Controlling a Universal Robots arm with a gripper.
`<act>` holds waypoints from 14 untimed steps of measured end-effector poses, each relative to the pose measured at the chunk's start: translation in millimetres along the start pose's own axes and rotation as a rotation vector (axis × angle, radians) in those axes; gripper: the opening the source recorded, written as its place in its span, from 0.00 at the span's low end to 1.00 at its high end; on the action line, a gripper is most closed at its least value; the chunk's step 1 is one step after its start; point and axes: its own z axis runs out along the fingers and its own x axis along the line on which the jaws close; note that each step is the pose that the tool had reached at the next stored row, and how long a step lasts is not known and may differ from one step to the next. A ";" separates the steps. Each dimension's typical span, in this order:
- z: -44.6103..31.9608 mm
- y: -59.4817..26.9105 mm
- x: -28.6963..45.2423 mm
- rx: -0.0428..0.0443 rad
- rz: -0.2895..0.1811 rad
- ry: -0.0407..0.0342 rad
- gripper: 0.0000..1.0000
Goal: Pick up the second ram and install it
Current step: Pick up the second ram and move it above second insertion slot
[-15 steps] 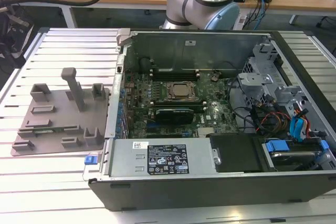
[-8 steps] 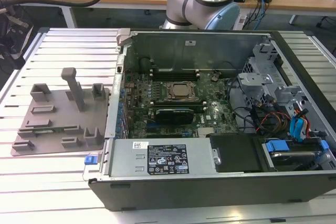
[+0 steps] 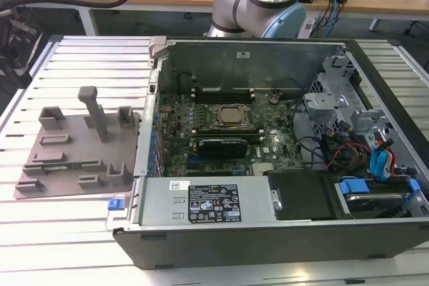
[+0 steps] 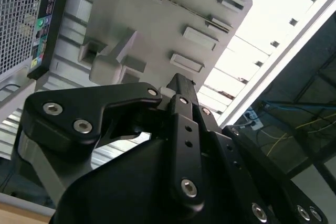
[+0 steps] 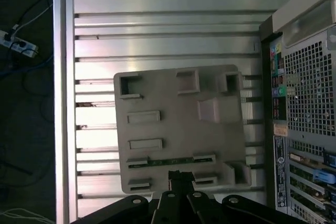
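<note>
First wrist view: we see the hand (image 5: pixel 181 176) closed on nothing over the grey fixture plate (image 5: pixel 157 98) on the slatted tabletop (image 5: pixel 157 24); the second ram (image 5: pixel 170 160) lies in the plate slot nearest the hand.

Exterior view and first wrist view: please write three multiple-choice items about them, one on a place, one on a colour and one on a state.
1. Where is the grey fixture plate?
A. inside the computer case
B. on the slatted table, at the exterior view's left of the case
C. on the floor

2. What colour is the second ram?
A. green
B. red
C. white

3. What is the state of the second ram?
A. plugged into a slot inside the case
B. lifted in the air
C. standing on the fixture plate

Answers:
1. B, the plate rests on the slats beside the case.
2. A, the first wrist view shows a thin green strip.
3. C, it stands on its edge between the plate's raised blocks.
</note>
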 end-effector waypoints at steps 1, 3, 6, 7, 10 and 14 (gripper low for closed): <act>0.0 0.0 0.0 -0.0007 -0.028 0.0010 0.10; 0.1 0.0 0.0 -0.0020 -0.080 0.0029 0.10; 0.1 0.0 0.0 -0.0037 -0.154 0.0057 0.10; 0.1 0.0 0.0 -0.0043 -0.178 0.0066 0.10; 0.1 0.0 0.0 -0.0059 -0.247 0.0092 0.10; 0.1 0.0 0.0 -0.0084 -0.356 0.0133 0.10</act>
